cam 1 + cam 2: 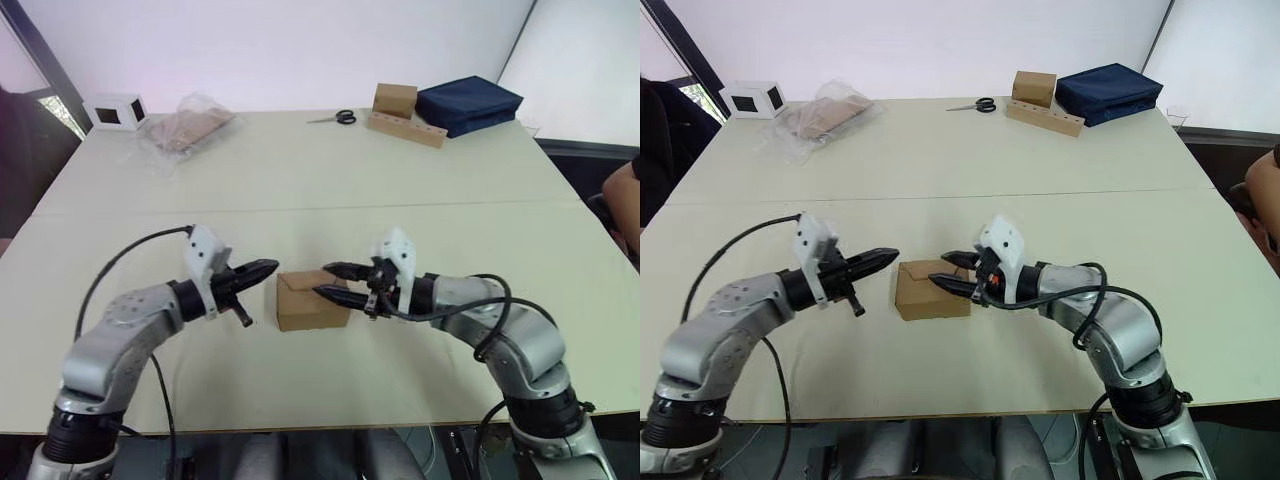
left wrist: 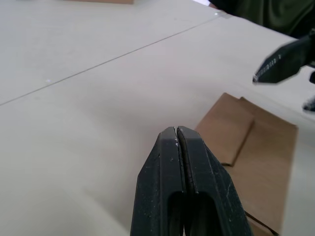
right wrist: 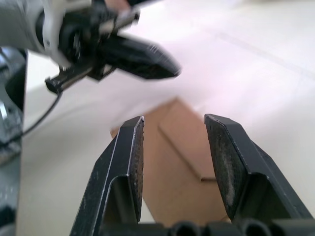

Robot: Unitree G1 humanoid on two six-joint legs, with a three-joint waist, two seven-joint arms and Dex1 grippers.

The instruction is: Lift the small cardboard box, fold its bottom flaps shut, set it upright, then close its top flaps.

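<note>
On near half of table (image 1: 120,210), centre: small cardboard box (image 1: 310,300) upright, top flaps (image 1: 925,275) folded down. Left gripper (image 1: 268,267) at box's 9 o'clock, fingers pressed together, holding nothing, tip just beside upper left corner. Right gripper (image 1: 332,281) at 3 o'clock, fingers parted, tips over box's right top edge; contact unclear.

The small cardboard box (image 1: 311,300) is plain brown and unprinted. It stands on the light table near the front edge, between the two grippers. Its top flaps (image 1: 300,281) are folded down flat, so the upper side looks closed, with a stepped seam visible across it. The bottom flaps are under the box and cannot be seen.
</note>
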